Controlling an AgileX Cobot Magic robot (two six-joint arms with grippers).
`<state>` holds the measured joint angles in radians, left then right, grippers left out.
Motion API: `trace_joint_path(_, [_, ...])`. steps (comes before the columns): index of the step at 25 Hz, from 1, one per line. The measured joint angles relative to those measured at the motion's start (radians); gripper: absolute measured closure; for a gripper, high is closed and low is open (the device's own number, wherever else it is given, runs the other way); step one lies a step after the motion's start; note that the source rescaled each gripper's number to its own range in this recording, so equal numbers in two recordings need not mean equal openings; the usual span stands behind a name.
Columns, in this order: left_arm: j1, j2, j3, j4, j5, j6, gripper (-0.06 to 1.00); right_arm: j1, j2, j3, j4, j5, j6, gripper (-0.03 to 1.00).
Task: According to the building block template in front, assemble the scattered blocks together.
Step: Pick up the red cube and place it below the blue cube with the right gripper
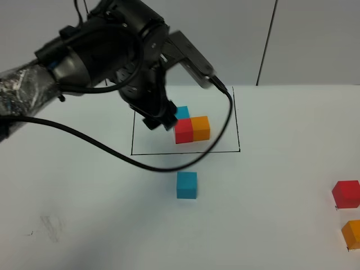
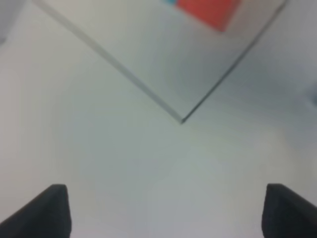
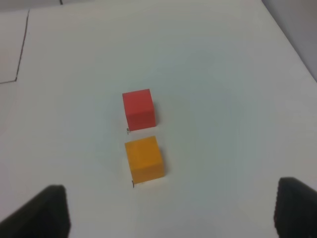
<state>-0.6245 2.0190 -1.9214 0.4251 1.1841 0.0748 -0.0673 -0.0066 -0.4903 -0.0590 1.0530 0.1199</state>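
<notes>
Left gripper [image 2: 166,212], right gripper [image 3: 171,212]: spread wide, empty.
Three loose matte cubes counted: blue [image 1: 187,185], red [image 1: 346,194], orange [image 1: 352,234]; one black-framed three-cube template [image 1: 191,130].

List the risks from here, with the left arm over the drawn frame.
1. The left hand, open, hangs high above the template; coming down there could knock its cubes out of the L.
2. The arm's black cable loops high above the table but might drag the loose blue cube if the arm comes down low.

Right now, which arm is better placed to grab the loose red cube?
Right: the right gripper, open, faces the red cube ahead. The left gripper hangs high above the template, far from that cube.
</notes>
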Motion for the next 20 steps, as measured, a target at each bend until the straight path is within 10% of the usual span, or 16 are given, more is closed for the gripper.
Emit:
trace_joint_path(6, [0.16,-0.115,0.001,0.107,0.009,-0.34,0.14,0.0,0.0,0.0,0.0,0.0,0.0,0.1])
trace_joint_path(12, [0.273,-0.245,0.055,-0.014,0.01,-0.359,0.13,0.0,0.0,0.0,0.0,0.0,0.0,0.1])
trace_joint_path(20, [0.274,-0.507,0.297,0.064,0.01,-0.383,0.14,0.0,0.0,0.0,0.0,0.0,0.0,0.1])
